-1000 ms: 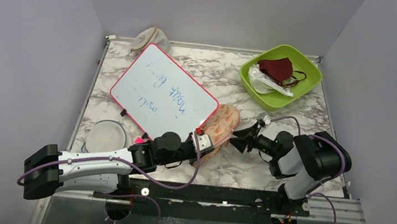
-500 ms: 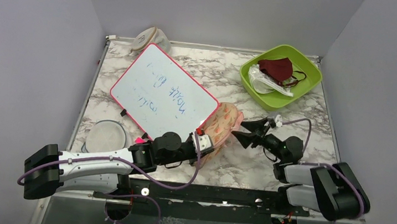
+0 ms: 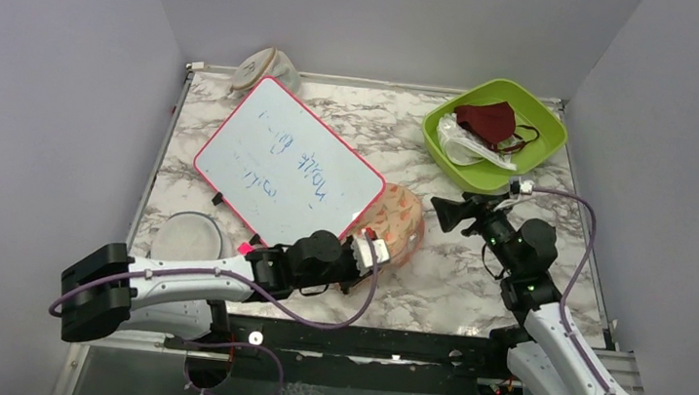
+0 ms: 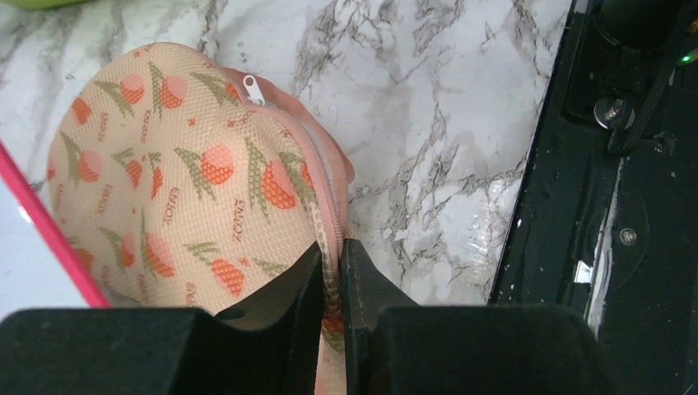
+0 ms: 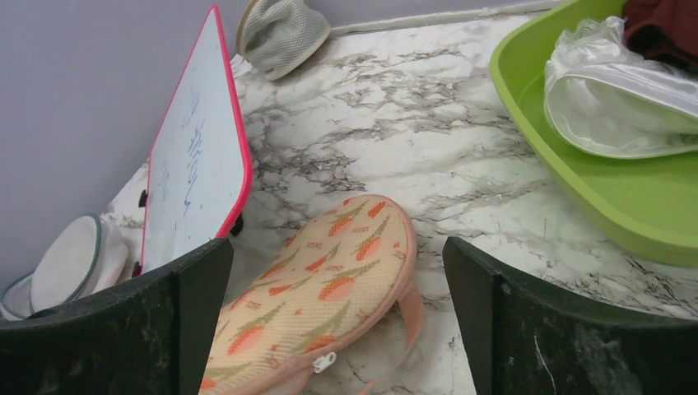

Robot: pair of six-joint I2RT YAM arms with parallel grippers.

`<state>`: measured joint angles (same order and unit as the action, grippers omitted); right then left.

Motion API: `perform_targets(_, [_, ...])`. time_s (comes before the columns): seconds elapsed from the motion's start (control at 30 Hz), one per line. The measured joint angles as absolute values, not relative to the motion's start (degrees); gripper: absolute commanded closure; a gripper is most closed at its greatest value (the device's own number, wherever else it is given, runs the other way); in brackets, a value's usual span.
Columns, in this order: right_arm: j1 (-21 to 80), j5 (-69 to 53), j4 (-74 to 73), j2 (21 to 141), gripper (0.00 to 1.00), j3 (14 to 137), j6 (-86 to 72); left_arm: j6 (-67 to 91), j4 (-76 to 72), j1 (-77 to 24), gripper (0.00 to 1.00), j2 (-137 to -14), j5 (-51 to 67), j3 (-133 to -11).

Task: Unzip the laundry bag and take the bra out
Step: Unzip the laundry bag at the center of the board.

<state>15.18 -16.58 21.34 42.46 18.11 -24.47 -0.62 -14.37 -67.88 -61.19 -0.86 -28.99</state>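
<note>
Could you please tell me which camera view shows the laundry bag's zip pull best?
The left wrist view: the white zip pull lies close and unobstructed on the laundry bag. The right wrist view catches it small near the bottom edge; in the top external view it is too small to make out.
</note>
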Motion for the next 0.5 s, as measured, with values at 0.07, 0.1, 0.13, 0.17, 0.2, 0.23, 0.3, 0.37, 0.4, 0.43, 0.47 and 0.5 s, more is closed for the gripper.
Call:
perform_targets(0.07, [15.18,-15.03,16.01,40.42,0.0,20.14,-25.26,-0.89,-12.23,-67.88,0.74,-64.23,-0.54,-31.35])
perform_targets(0.1, [15.18,-14.37,13.52,39.83,0.0,21.39,-25.43,-0.99,-10.98,-67.88,0.63,-65.91,-0.08,-32.75])
perform_targets(0.13, [15.18,-13.8,10.83,39.53,0.0,23.11,-25.65,-1.13,-10.15,-67.88,0.55,-67.35,0.45,-34.02])
perform_targets(0.17, [15.18,-13.15,8.64,39.44,0.0,24.67,-25.89,-1.23,-9.34,-67.88,0.47,-68.55,1.17,-35.07])
perform_targets(0.2, [15.18,-12.45,6.96,39.46,0.0,25.98,-26.46,-0.99,-9.1,-67.88,0.41,-69.04,1.87,-35.46])
perform_targets(0.23, [15.18,-11.22,4.64,39.51,0.0,27.68,-27.38,-1.04,-8.69,-67.88,0.29,-69.34,2.72,-35.73])
perform_targets(0.3, [15.18,-9.45,1.37,39.59,0.0,29.98,-28.97,-0.47,-8.38,-67.88,0.18,-69.34,3.9,-35.77])
perform_targets(0.37, [15.18,-8.56,-1.06,39.62,0.0,31.35,-29.52,0.54,-8.38,-67.88,0.15,-69.54,4.36,-35.97])
perform_targets(0.4, [15.18,-8.43,-2.17,39.59,0.0,31.81,-29.47,1.08,-8.36,-67.88,0.15,-70.06,4.4,-36.4])
perform_targets(0.43, [15.18,-8.38,-3.09,39.57,0.0,32.01,-29.28,2.0,-8.36,-67.94,0.17,-70.91,4.27,-37.21])
perform_targets(0.47, [15.18,-8.43,-3.79,39.31,0.0,32.08,-28.42,3.05,-8.43,-68.1,0.19,-72.27,3.77,-38.35])
perform_targets(0.5, [15.18,-8.43,-4.4,38.98,0.0,32.1,-27.57,3.81,-8.51,-68.45,0.24,-73.67,3.05,-39.55])
